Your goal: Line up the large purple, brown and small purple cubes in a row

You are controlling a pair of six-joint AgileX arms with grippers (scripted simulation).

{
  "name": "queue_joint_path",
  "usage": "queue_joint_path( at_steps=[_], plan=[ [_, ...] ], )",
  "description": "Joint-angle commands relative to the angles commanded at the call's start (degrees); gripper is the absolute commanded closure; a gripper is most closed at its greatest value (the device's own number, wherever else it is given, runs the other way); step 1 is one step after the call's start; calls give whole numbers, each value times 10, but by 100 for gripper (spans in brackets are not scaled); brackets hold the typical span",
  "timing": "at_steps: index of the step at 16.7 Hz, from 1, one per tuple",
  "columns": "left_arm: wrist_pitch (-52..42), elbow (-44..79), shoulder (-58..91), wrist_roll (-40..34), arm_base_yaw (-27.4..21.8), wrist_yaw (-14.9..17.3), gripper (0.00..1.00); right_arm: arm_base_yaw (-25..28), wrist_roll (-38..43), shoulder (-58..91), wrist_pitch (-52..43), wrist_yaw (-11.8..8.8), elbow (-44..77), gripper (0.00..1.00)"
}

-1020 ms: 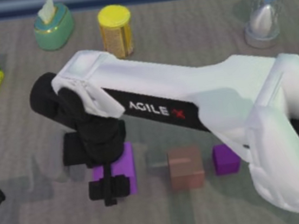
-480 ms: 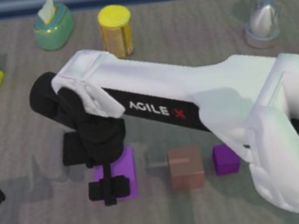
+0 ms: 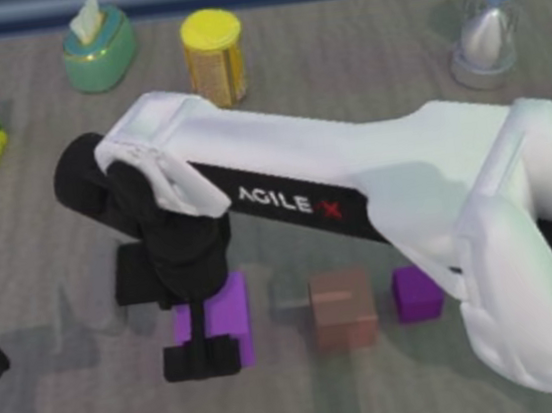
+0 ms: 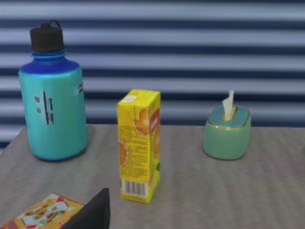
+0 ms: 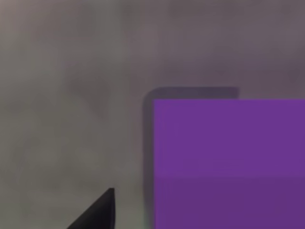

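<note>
Three smooth matt cubes: large purple [image 3: 226,311], brown [image 3: 343,309], small purple cube [image 3: 416,293]. Surface [image 3: 359,65] looks like grey woven cloth. Glossy white plastic arm shell [image 3: 404,181].

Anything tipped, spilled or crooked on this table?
Nothing stands out. The large purple cube, brown cube and small purple cube sit flat in a row; the background items stand upright.

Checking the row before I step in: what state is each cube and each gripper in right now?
large purple cube: flat on the table, leftmost in the row, partly under the right gripper.
brown cube: flat on the table, middle, apart from both neighbours.
small purple cube: flat on the table, rightmost.
right gripper: directly over the large purple cube, open.
left gripper: parked at the table's left, barely visible.
</note>
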Motion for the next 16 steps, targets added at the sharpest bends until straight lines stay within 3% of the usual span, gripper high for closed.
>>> queue_joint_path(
  at_steps=[5, 16],
  plan=[
    [0, 0, 0, 0, 0, 0, 0, -1, 0, 4, -18, 0, 22, 0],
    [0, 0, 0, 0, 0, 0, 0, 4, -1, 35, -192, 0, 227, 0]
  ],
)
